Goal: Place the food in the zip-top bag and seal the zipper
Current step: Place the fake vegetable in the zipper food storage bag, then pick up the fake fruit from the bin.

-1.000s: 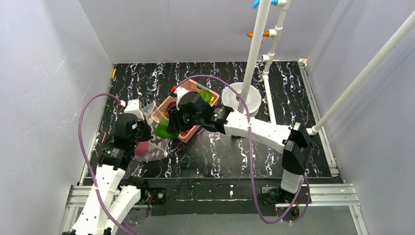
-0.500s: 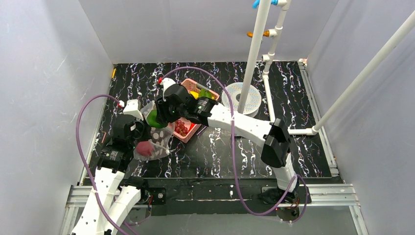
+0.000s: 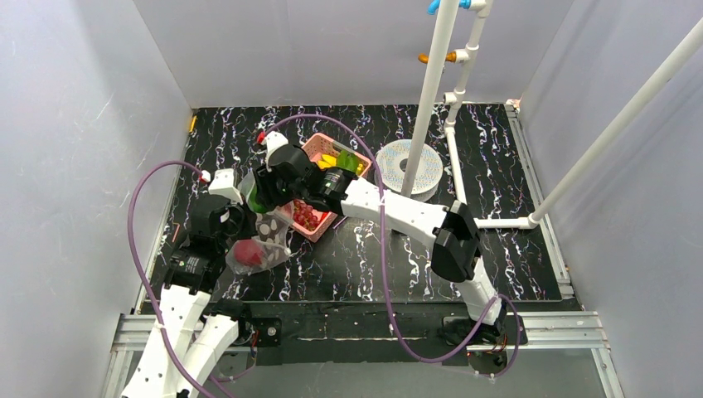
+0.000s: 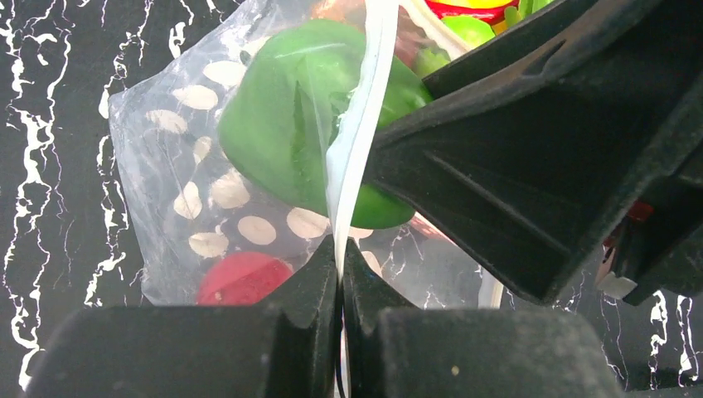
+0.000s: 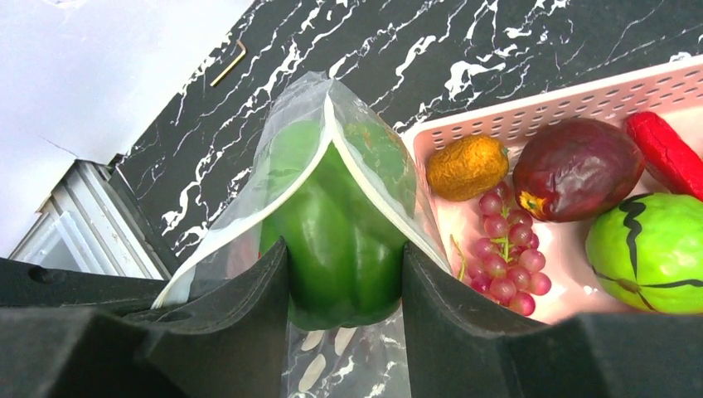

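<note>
The clear dotted zip-top bag (image 3: 267, 239) hangs open at the left, with a red apple (image 4: 240, 278) at its bottom. My left gripper (image 4: 341, 253) is shut on the bag's white zipper edge (image 4: 365, 99) and holds the mouth up. My right gripper (image 5: 344, 274) is opening around a glossy green pepper (image 5: 340, 232) in the bag's mouth (image 5: 332, 124), between the two zipper edges. In the top view the right gripper (image 3: 264, 195) is over the bag, next to the left gripper (image 3: 236, 211).
The pink basket (image 5: 539, 108) right of the bag holds purple grapes (image 5: 506, 265), a brown-orange fruit (image 5: 467, 166), a dark red fruit (image 5: 576, 166), a red chili (image 5: 667, 153) and a green piece (image 5: 651, 253). A white pipe stand (image 3: 431, 91) and disc (image 3: 427, 170) are behind.
My right gripper has carried the green pepper left from beside the basket to the bag's mouth. The bag with the apple has shifted slightly; the left gripper has kept its hold.
</note>
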